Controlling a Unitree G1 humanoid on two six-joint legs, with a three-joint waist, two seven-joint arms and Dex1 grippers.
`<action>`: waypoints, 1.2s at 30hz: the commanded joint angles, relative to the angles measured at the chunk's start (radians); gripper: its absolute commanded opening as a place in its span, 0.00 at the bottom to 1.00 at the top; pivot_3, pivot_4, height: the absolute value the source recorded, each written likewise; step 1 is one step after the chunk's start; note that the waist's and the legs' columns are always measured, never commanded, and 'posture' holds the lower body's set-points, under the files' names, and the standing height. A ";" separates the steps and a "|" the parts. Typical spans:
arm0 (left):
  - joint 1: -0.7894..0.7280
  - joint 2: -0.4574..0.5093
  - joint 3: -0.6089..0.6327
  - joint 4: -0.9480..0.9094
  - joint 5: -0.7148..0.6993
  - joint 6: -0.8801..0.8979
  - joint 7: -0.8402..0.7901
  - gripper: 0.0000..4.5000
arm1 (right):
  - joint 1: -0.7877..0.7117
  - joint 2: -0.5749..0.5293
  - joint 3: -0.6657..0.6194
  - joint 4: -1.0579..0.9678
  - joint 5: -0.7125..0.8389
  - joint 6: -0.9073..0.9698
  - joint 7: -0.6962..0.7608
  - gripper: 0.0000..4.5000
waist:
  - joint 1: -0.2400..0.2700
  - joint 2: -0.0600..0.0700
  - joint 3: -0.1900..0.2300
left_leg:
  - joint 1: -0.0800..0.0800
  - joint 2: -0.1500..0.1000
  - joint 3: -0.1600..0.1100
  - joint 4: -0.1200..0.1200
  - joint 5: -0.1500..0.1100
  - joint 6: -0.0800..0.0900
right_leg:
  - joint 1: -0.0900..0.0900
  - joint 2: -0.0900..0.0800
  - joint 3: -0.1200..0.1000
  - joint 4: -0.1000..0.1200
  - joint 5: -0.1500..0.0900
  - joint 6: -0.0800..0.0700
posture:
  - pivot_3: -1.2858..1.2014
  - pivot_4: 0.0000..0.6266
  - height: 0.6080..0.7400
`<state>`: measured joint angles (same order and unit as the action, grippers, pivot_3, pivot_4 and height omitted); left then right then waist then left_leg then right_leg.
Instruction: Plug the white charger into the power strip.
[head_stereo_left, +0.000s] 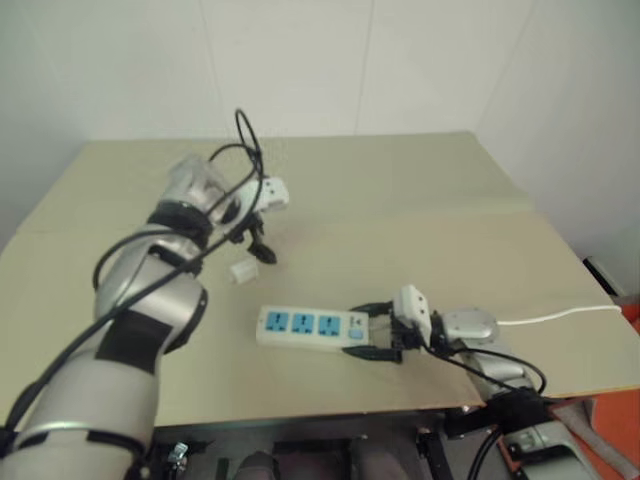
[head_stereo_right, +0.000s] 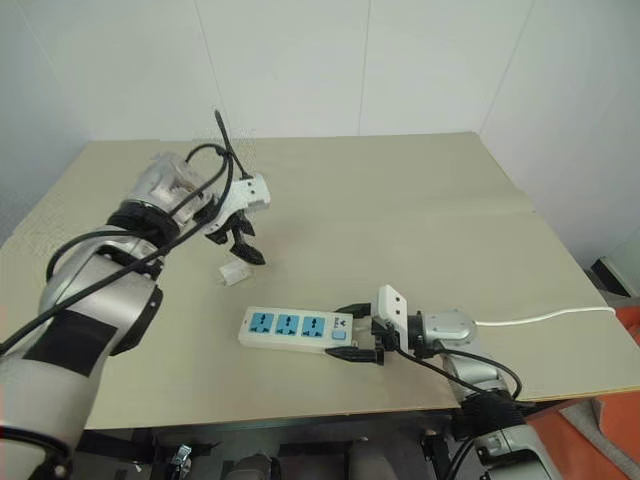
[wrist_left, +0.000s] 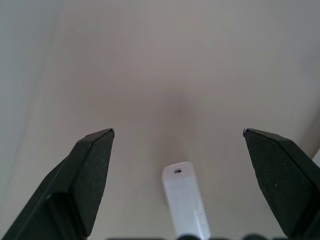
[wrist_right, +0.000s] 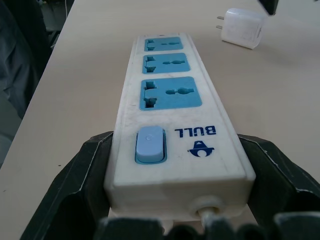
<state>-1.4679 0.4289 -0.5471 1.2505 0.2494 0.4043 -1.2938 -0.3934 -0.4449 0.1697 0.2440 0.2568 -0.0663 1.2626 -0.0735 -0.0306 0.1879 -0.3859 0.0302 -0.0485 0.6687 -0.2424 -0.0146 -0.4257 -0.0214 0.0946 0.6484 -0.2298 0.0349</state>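
Note:
The power strip (head_stereo_left: 305, 326) lies flat near the table's front edge, its three blue socket faces up. My right gripper (head_stereo_left: 372, 331) is shut on its switch end, one finger pressed against each side (wrist_right: 90, 170). The white charger (head_stereo_left: 243, 270) lies on the table just behind the strip's far end, and shows with its prongs in the right wrist view (wrist_right: 242, 27). My left gripper (head_stereo_left: 262, 248) hangs open just above and behind the charger, pointing steeply down. In the left wrist view the charger (wrist_left: 185, 205) sits between the spread fingers (wrist_left: 92, 172), touching neither.
The strip's thin white cable (head_stereo_left: 560, 316) runs right to the table's right edge. The beige table (head_stereo_left: 400, 210) stretches bare to the white walls behind it. Black wires loop over my left wrist (head_stereo_left: 245, 135).

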 joint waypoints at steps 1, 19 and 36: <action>-0.025 -0.016 0.015 0.052 0.045 -0.009 0.018 1.00 | 0.023 0.007 0.019 -0.030 -0.019 -0.030 -0.016 0.76 | 0.000 0.000 0.000 | 0.000 0.000 0.000 0.000 0.000 0.000 | 0.000 0.000 0.000 0.000 0.000 0.000 | 0.52 0.24 1.00; 0.030 -0.070 0.039 0.107 0.165 0.027 0.117 1.00 | 0.020 0.043 0.043 0.003 -0.057 -0.066 -0.080 0.76 | 0.000 0.000 0.000 | 0.001 0.000 0.000 0.000 0.000 0.000 | 0.001 0.000 0.000 0.001 0.000 0.000 | 0.52 0.24 1.00; 0.037 -0.090 0.058 0.110 0.201 0.042 0.144 0.35 | 0.019 0.046 0.047 0.024 -0.081 -0.082 -0.102 0.76 | -0.001 0.000 0.000 | 0.002 0.000 0.000 0.000 0.000 0.000 | 0.001 0.000 0.000 0.001 0.000 0.000 | 0.52 0.24 1.00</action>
<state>-1.4263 0.3389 -0.4960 1.3612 0.4373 0.4414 -1.1569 -0.3761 -0.3998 0.1984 0.2564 0.2085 -0.1422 1.1786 -0.0740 -0.0308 0.1878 -0.3843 0.0301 -0.0487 0.6687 -0.2424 -0.0147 -0.4246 -0.0214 0.0947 0.6496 -0.2297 0.0354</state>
